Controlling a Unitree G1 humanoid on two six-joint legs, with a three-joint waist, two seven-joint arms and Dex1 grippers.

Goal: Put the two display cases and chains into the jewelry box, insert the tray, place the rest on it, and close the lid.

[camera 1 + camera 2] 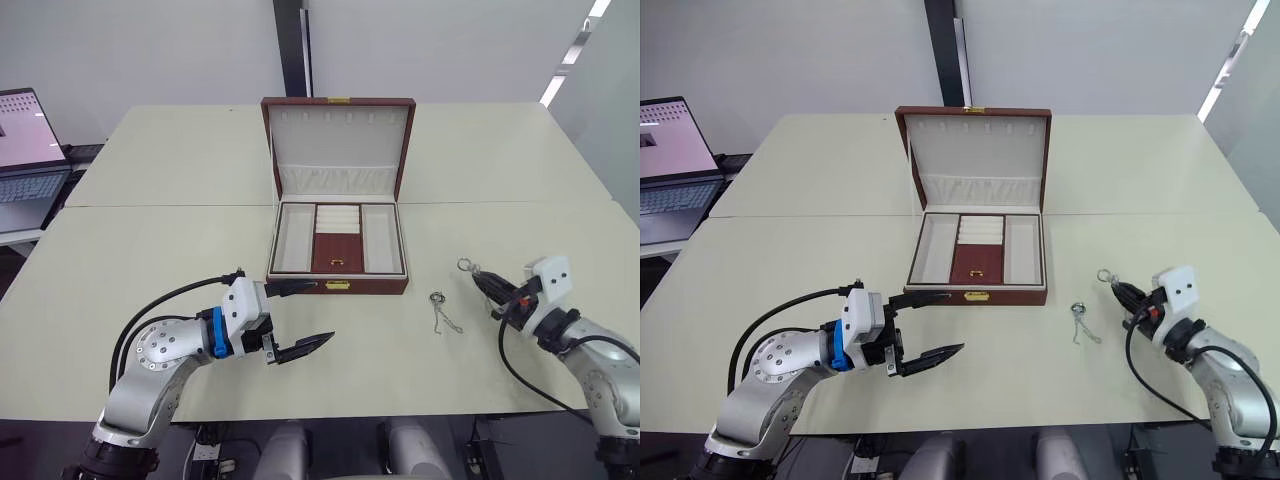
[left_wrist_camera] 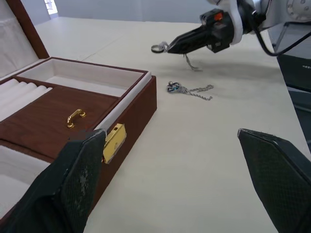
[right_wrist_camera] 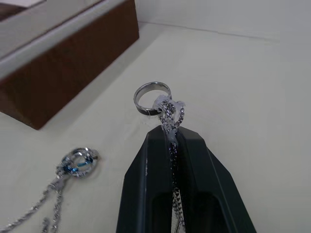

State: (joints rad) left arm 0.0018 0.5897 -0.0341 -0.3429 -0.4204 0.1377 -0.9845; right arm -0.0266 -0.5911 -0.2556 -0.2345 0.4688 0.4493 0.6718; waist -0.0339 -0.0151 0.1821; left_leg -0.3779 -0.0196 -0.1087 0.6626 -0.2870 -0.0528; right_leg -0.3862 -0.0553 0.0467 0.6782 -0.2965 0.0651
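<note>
The jewelry box [image 1: 337, 285] stands open mid-table, its lid [image 1: 338, 150] upright behind it. Inside sits the tray [image 1: 336, 250], its brown centre showing a gold pull [image 2: 75, 117]. My left gripper [image 1: 318, 312] is open and empty just in front of the box's front left corner. To the right of the box, my right gripper [image 1: 478, 278] is shut on a thin silver chain whose ring [image 3: 152, 96] pokes out past the fingertips. Another chain [image 1: 440, 308] with a round pendant lies loose on the table between the box and that gripper. The display cases are out of view.
A laptop [image 1: 25, 150] stands open on a side desk at the far left. The table [image 1: 180, 250] is two cream tops joined by a seam running behind the box. Its front edge lies close under both arms.
</note>
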